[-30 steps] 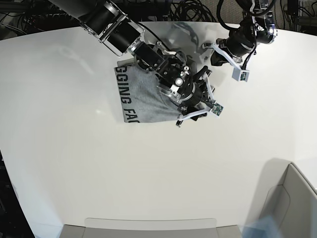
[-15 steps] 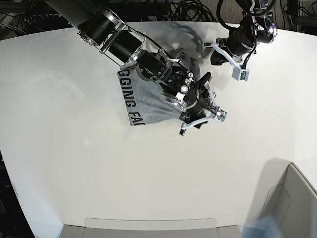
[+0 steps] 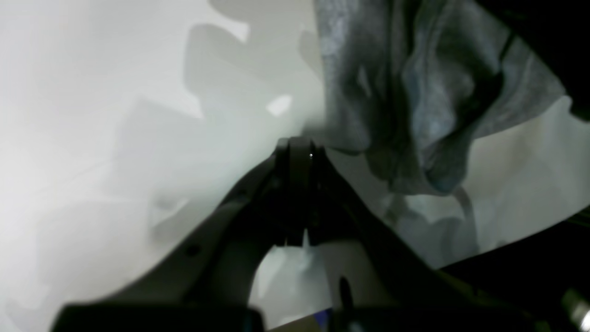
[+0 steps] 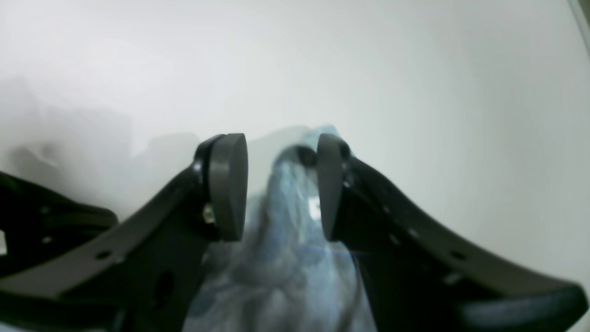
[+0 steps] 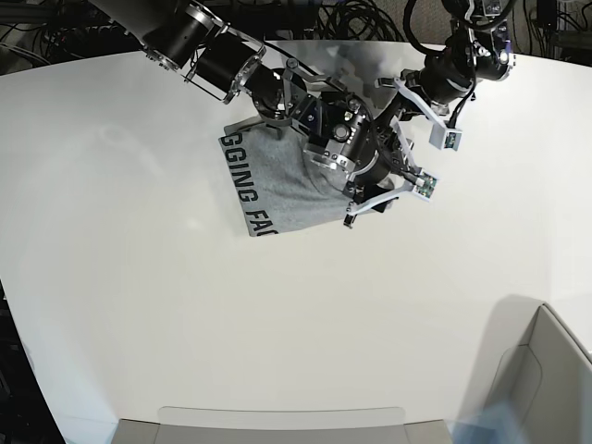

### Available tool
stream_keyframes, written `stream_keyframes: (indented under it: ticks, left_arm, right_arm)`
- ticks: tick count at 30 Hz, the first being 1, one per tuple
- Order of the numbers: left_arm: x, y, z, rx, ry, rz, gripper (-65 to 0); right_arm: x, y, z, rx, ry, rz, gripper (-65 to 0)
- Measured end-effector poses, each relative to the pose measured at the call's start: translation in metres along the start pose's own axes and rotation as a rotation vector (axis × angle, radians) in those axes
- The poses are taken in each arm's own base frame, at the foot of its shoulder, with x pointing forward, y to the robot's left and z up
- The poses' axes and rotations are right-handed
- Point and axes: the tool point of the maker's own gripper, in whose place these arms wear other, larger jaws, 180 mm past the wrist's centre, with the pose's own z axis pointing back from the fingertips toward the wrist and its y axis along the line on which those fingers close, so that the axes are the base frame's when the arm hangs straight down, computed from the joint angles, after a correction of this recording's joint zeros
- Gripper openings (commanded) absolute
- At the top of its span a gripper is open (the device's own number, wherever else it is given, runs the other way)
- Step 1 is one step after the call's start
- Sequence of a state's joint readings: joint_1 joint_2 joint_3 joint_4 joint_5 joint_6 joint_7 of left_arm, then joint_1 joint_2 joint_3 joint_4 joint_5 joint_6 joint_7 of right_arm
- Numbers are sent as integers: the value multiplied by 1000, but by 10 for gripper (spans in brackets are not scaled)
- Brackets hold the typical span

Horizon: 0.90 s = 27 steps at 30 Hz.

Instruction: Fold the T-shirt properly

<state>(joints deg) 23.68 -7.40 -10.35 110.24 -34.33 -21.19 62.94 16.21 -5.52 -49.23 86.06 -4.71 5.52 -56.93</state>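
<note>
The grey T-shirt (image 5: 282, 180) lies bunched on the white table (image 5: 139, 277), with black lettering along its left edge. My right gripper (image 5: 388, 185) sits at the shirt's right edge. In the right wrist view this gripper (image 4: 279, 184) is open, and blurred cloth (image 4: 290, 221) lies between the pads (image 4: 228, 184) without being pinched. My left gripper (image 5: 396, 92) hovers just right of the shirt's top. In the left wrist view its fingers (image 3: 299, 152) are pressed together, and hanging cloth folds (image 3: 415, 92) sit right beside the tips. I cannot tell if they touch.
A grey bin corner (image 5: 546, 370) stands at the bottom right. A grey tray edge (image 5: 277, 421) runs along the bottom. Dark cables (image 5: 351, 18) lie behind the table's far edge.
My right arm has swung up and to the right, and the shirt's right side has shifted with it. My left arm has barely moved.
</note>
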Motion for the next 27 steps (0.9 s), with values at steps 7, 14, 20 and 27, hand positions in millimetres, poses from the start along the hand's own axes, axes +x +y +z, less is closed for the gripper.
stream_keyframes:
  ticks: [7,14,20,27]
  left_arm:
    - [0,0,1,1,-1,-2,-650]
    - [24,-29,14,-97,-82,-229,-650]
    - [6,-78,5,-263,-38,-396,-650]
    - [4,-156,-5,-490,-86,-501,-650]
  right_arm:
    - [-2,-40,28,-73,-71,-109,-396]
    - [-69,-146,56,-315,-6,-267,-499]
    - [-134,-184,79,-421,86,-384,-650]
    - [-196,-181,98,-419,197,-373,-650]
